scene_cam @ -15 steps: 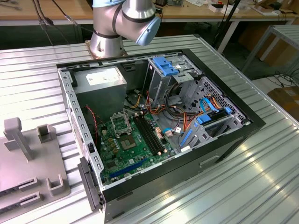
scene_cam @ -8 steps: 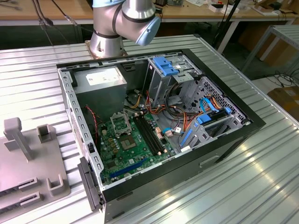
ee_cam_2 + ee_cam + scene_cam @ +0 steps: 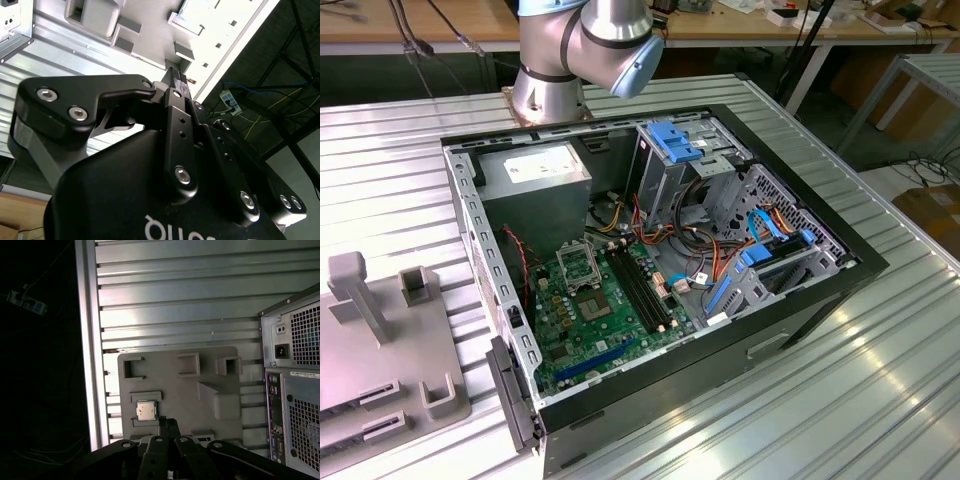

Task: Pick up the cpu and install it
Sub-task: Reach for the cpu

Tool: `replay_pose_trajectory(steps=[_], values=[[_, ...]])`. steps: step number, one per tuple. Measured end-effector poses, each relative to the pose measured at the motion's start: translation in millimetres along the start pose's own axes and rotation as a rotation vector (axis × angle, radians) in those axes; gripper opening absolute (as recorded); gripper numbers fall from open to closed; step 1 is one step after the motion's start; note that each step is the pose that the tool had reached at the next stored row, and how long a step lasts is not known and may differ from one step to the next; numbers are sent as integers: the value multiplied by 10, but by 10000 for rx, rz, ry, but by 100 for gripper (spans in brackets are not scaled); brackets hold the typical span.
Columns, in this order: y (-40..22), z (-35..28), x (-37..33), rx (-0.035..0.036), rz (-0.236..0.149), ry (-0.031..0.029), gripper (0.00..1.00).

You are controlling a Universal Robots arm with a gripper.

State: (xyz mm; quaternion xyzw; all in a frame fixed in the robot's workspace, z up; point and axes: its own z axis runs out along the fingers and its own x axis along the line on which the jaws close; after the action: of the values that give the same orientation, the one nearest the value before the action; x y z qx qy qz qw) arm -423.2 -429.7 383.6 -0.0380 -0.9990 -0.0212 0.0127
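Note:
The cpu (image 3: 145,410), a small square chip with a dull grey top, lies flat in a recess of the grey fixture plate (image 3: 165,380) in the first wrist view. My gripper (image 3: 168,424) hangs over that plate, fingers together with nothing between them, tips close beside the cpu in that picture. I cannot tell how high it is above the chip. The second wrist view shows the gripper (image 3: 176,80) from behind, shut. In the exterior view the open computer case (image 3: 840,275) holds the green motherboard (image 3: 610,320) with its metal socket frame (image 3: 578,266).
The grey fixture plate (image 3: 360,380) with raised blocks sits on the ribbed metal table (image 3: 840,400) at the exterior view's left, beside the case. The arm's base (image 3: 550,85) stands behind the case. Drive cages and cable bundles (image 3: 720,240) crowd the case's exterior-view right.

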Motion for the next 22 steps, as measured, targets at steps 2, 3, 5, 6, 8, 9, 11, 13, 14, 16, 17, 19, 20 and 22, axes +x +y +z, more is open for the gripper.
replay_pose_trajectory(steps=[2, 3, 5, 6, 8, 9, 11, 13, 14, 16, 17, 19, 20, 22], values=[[0, 0, 0, 0, 0, 0, 11], [0, 0, 0, 0, 0, 0, 11], [0, 0, 0, 0, -1, 0, 11], [0, 0, 0, 0, 0, 0, 11], [-1, 2, 0, -1, 1, -2, 11], [-6, 3, 1, -2, 1, -3, 11], [-18, 0, -1, 1, 0, 0, 11], [-45, 8, 5, -1, -1, -1, 11], [-50, 15, 19, 0, 3, 0, 11], [-57, 33, 84, 1, -20, 6, 11], [-58, 38, 102, 1, -38, 9, 11], [-61, 50, 134, 4, -115, 12, 11], [-61, 55, 145, 5, -157, 15, 11], [-62, 70, 162, 7, -283, 18, 11]])
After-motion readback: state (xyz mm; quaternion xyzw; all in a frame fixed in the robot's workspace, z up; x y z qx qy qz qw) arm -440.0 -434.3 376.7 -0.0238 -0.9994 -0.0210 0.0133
